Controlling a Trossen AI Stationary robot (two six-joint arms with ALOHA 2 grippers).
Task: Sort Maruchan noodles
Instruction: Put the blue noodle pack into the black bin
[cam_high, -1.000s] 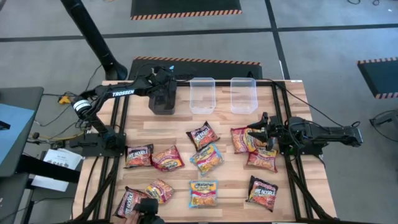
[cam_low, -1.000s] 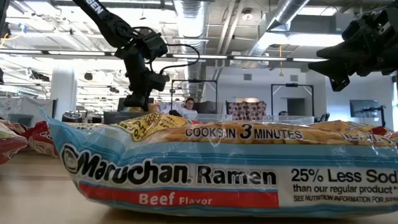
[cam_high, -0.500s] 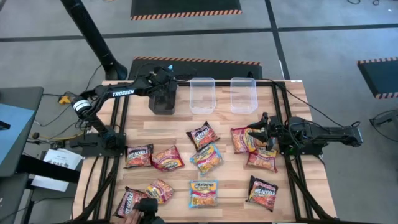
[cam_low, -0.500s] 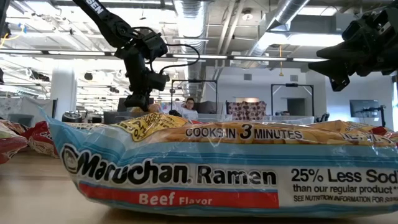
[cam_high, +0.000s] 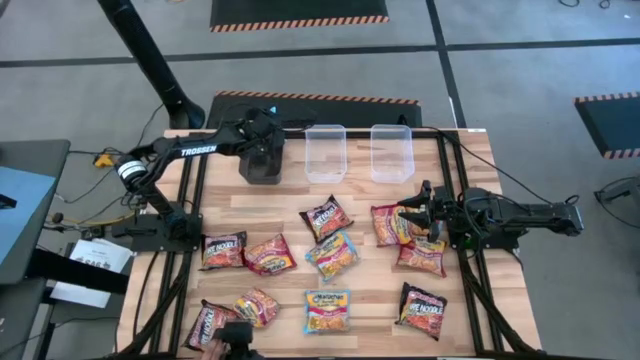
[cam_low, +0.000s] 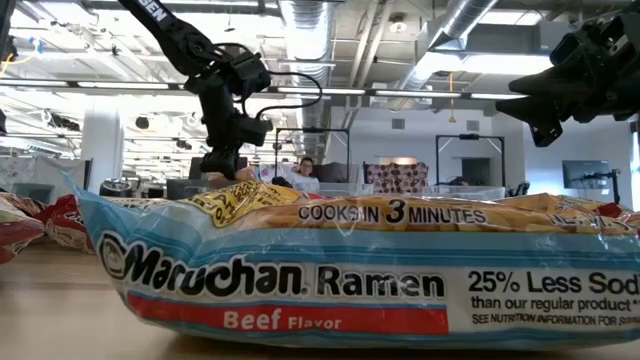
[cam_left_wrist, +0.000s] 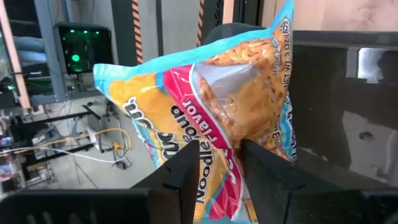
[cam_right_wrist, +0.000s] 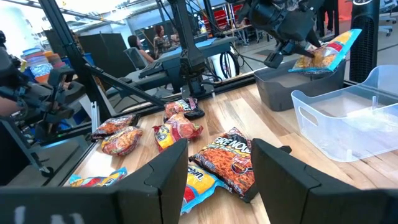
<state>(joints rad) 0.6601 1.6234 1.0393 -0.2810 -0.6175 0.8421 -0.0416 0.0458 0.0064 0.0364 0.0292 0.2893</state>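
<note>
Overhead, a blue/yellow packet (cam_left_wrist: 205, 118) hangs above the black bin (cam_high: 262, 165), being let go by the left gripper's (cam_left_wrist: 221, 165) narrowly parted fingers. Other packets (cam_high: 330, 252) lie scattered on the tabletop (cam_high: 370, 205) in front of the bin. Beside the bin stand two clear bins (cam_high: 326, 153). The right gripper (cam_right_wrist: 221, 165) hovers wide and empty over packets well right of the bin.
</note>
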